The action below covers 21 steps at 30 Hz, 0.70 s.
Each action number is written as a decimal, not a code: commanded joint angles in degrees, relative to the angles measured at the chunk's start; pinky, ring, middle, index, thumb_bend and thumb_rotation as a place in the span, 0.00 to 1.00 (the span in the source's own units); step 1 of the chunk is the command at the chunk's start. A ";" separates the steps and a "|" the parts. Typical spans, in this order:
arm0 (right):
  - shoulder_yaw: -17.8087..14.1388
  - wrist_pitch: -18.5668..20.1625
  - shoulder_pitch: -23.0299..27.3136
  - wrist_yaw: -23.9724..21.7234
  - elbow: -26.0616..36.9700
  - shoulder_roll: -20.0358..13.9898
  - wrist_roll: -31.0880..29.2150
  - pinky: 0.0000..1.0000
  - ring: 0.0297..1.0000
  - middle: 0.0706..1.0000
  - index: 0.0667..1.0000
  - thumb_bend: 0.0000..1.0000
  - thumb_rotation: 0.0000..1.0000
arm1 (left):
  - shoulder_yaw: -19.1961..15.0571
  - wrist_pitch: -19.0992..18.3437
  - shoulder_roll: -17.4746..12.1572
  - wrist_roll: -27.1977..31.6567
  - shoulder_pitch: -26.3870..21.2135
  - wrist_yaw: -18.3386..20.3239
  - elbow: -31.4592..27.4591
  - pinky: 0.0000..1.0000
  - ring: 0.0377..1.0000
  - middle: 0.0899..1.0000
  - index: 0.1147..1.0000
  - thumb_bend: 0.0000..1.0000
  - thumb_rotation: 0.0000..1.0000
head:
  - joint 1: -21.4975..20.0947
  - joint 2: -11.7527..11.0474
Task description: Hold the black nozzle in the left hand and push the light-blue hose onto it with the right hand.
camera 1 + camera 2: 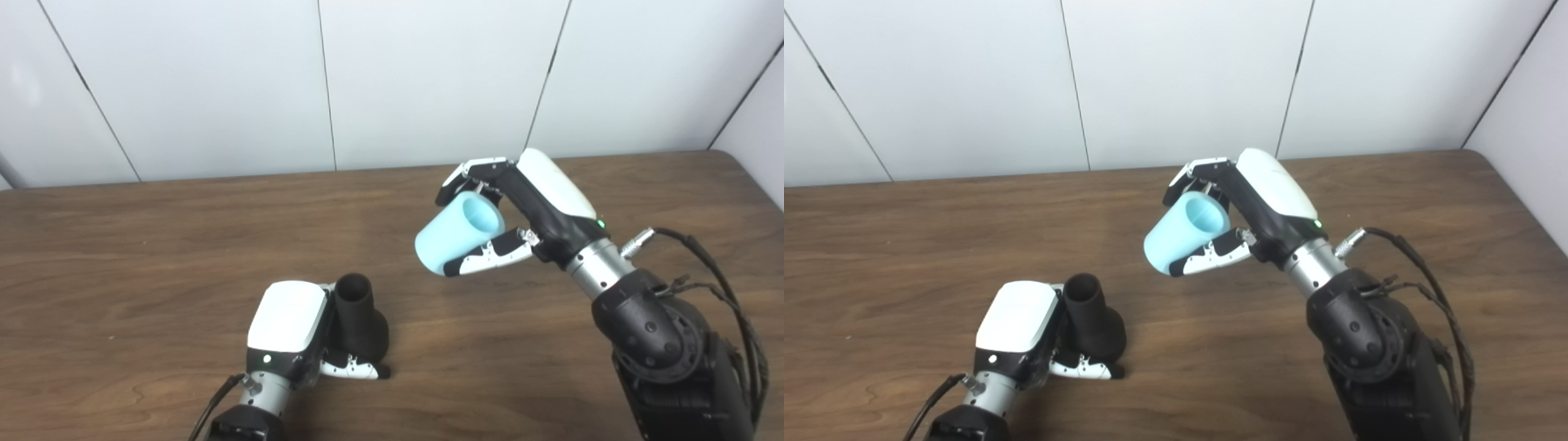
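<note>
Left eye view: we see the left hand (294, 334) closed around the black nozzle (360, 318), which stands upright on the brown desk (153, 245), narrow open end up. The right hand (520, 208) is closed on the light-blue hose (456, 236), a short tube held above the desk, tilted, well apart from the nozzle.

Right eye view: we see the same layout. The hose's open end faces up and right, and its lower end points down-left toward the nozzle. The thumb lies along the hose's underside.
</note>
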<state>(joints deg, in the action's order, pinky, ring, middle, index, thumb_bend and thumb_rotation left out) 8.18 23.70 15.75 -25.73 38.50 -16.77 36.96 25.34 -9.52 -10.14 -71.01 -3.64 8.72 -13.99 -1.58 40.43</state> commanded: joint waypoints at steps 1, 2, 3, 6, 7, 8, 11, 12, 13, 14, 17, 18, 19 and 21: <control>0.09 -2.43 1.25 1.46 3.09 0.79 -0.51 0.35 0.36 0.46 0.50 0.51 0.00 | 1.99 0.28 0.62 0.20 1.38 3.14 1.57 0.48 0.52 0.40 0.43 0.53 0.00 | 0.30 0.04; 0.44 -2.27 1.09 1.36 3.42 1.25 -0.45 0.35 0.36 0.46 0.50 0.51 0.00 | 2.11 0.31 0.68 0.03 1.37 2.94 1.62 0.48 0.52 0.40 0.43 0.53 0.00 | 0.66 0.14; 0.70 -2.11 0.98 1.28 3.67 1.62 -0.41 0.35 0.36 0.47 0.50 0.51 0.00 | 2.23 0.29 0.74 -0.13 1.35 2.81 1.66 0.48 0.52 0.41 0.43 0.53 0.00 | 0.96 0.20; 1.38 -1.76 0.75 0.93 4.21 2.79 -0.36 0.35 0.35 0.47 0.51 0.51 0.00 | 2.83 -0.12 0.83 -1.18 1.15 3.28 1.63 0.46 0.50 0.40 0.43 0.53 0.00 | 1.77 0.35; 1.60 -1.76 0.69 0.85 4.32 3.15 -0.42 0.35 0.36 0.47 0.50 0.51 0.00 | 3.06 -0.27 0.85 -1.56 1.07 3.49 1.62 0.46 0.50 0.40 0.43 0.53 0.00 | 1.99 0.38; 1.71 -1.78 0.64 0.80 4.39 3.35 -0.48 0.36 0.37 0.47 0.49 0.51 0.00 | 3.22 -0.38 0.88 -1.82 1.02 3.62 1.62 0.46 0.50 0.40 0.43 0.53 0.00 | 2.18 0.40; 2.12 -1.37 0.46 0.37 4.68 4.25 -0.97 0.36 0.37 0.47 0.49 0.51 0.00 | 3.69 -0.84 0.95 -2.86 0.85 4.82 1.39 0.45 0.49 0.40 0.43 0.53 0.00 | 2.59 0.51; 2.34 -1.35 0.41 0.33 4.73 4.52 -0.92 0.36 0.37 0.47 0.49 0.51 0.00 | 3.82 -0.99 0.93 -3.14 0.77 5.44 1.31 0.45 0.49 0.41 0.42 0.53 0.00 | 2.67 0.55; 2.54 -1.38 0.33 0.37 4.74 4.76 -0.84 0.35 0.37 0.47 0.50 0.51 0.00 | 3.91 -1.11 0.90 -3.26 0.70 6.09 1.17 0.45 0.49 0.42 0.42 0.53 0.00 | 2.76 0.57; 2.69 -1.39 0.26 0.41 4.75 4.95 -0.74 0.35 0.37 0.46 0.50 0.51 0.00 | 3.95 -1.20 0.88 -3.27 0.65 6.58 1.02 0.44 0.48 0.40 0.43 0.53 0.00 | 2.84 0.60; 3.11 -1.13 -0.07 0.52 4.80 5.63 -0.43 0.35 0.37 0.46 0.50 0.51 0.00 | 3.99 -1.42 0.89 -3.44 0.60 7.69 0.67 0.45 0.50 0.43 0.42 0.52 0.00 | 3.06 0.72; 3.22 -1.03 -0.21 0.52 4.84 5.87 -0.35 0.35 0.37 0.46 0.50 0.51 0.00 | 4.02 -1.41 0.86 -3.51 0.58 7.76 0.68 0.45 0.49 0.42 0.42 0.53 0.00 | 3.08 0.77; 3.32 -1.10 -0.37 0.57 4.81 6.09 -0.36 0.35 0.37 0.46 0.50 0.51 0.00 | 4.05 -1.29 0.82 -3.45 0.59 7.52 0.80 0.44 0.49 0.42 0.42 0.53 0.00 | 3.08 0.77; 3.61 -1.26 -0.69 0.64 4.60 6.46 -0.34 0.34 0.37 0.46 0.50 0.51 0.00 | 4.03 -1.21 0.88 -3.12 0.64 7.25 0.93 0.44 0.49 0.44 0.41 0.52 0.00 | 3.16 0.76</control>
<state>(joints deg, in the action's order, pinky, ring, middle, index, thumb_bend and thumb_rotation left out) 11.90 23.64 14.22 -25.91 41.59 -10.68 36.62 27.88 -11.20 -9.37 -74.42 -4.82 12.20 -14.42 1.49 41.13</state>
